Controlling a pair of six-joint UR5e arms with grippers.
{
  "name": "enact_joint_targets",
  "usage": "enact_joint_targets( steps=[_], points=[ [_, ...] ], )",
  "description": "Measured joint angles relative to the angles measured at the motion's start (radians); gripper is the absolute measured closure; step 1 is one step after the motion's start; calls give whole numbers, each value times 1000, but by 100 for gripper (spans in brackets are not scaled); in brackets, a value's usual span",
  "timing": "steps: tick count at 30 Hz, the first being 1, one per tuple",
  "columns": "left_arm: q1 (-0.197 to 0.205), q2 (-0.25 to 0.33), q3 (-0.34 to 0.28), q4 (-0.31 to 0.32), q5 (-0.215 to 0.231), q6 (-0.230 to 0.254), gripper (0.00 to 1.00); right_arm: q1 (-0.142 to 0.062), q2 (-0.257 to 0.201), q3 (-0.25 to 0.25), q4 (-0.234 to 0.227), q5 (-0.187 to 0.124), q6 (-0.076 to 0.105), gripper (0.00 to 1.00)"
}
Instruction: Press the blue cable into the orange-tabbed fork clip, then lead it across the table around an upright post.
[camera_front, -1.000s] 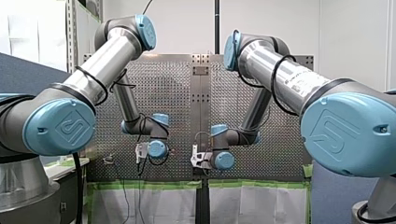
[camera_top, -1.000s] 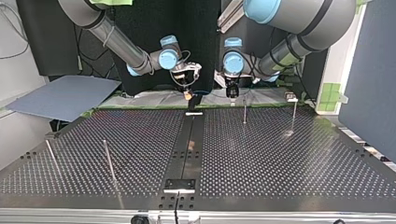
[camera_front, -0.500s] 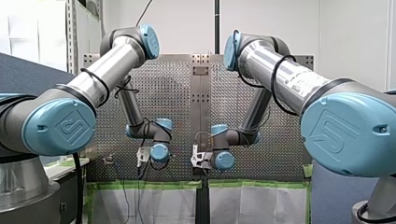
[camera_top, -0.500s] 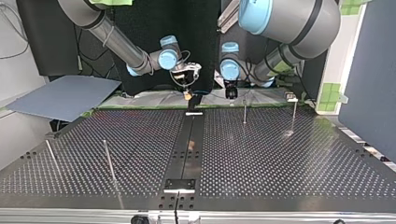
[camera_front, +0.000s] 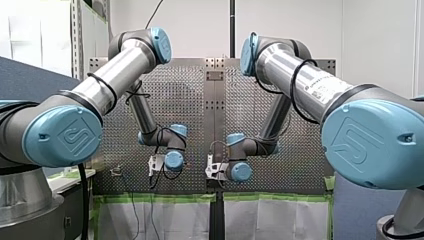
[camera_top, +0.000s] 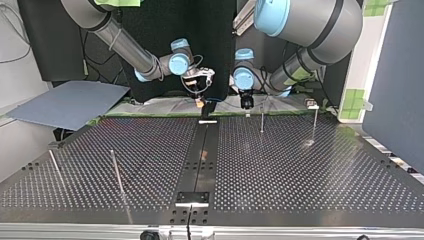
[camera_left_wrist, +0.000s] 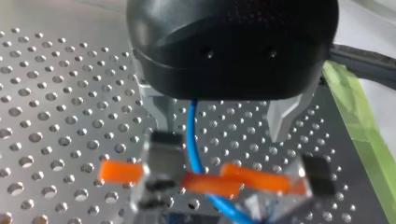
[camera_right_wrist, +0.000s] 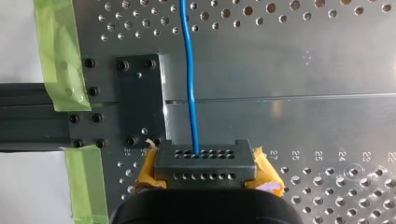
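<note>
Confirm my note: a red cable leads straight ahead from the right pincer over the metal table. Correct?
No. The cable is blue, not red; the right wrist view shows it. It does lead straight ahead from the right pincer over the metal table.

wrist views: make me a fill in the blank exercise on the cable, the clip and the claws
1. In the right wrist view, the cable leading ahead from my right claw is ____ in colour.
2. In the left wrist view, the fork clip has tabs coloured ____.
3. My left claw has its fingers ____, with the cable passing between them ungripped.
4. In the right wrist view, the tape at the table edge is ____.

Missing words: blue; orange; open; green.
</note>
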Motion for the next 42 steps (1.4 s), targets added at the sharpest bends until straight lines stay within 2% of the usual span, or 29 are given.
enact_joint_targets(
  steps=[7,8,9,10,11,12,13,14,16,26,36,42],
  points=[
    [-12,0,0,4,13,24,0,-5,0,0,3,-1,0,100],
    [-13,0,0,6,15,27,11,-6,0,0,3,-2,0,100],
    [-14,0,0,7,16,27,11,-7,0,0,3,-2,0,100],
    [-15,0,0,8,14,26,38,-8,0,0,4,-2,0,100],
    [-17,0,0,8,9,23,57,-11,0,0,4,-3,0,100],
    [-19,0,0,9,4,20,57,-14,0,0,5,-3,1,100],
    [-20,0,0,10,-3,18,74,-16,0,-1,5,-3,1,100],
    [-23,0,0,11,-12,15,96,-19,0,-1,5,-3,1,100],
    [-26,0,0,13,-27,10,100,-24,0,-1,7,-3,1,100],
    [-33,0,0,13,-120,3,100,-34,0,0,12,-4,0,100],
    [-48,0,0,-5,-134,5,100,-36,-1,-1,22,-2,-3,100],
    [-71,13,0,-36,-153,11,100,-41,-24,-7,55,27,-28,100]
  ],
)
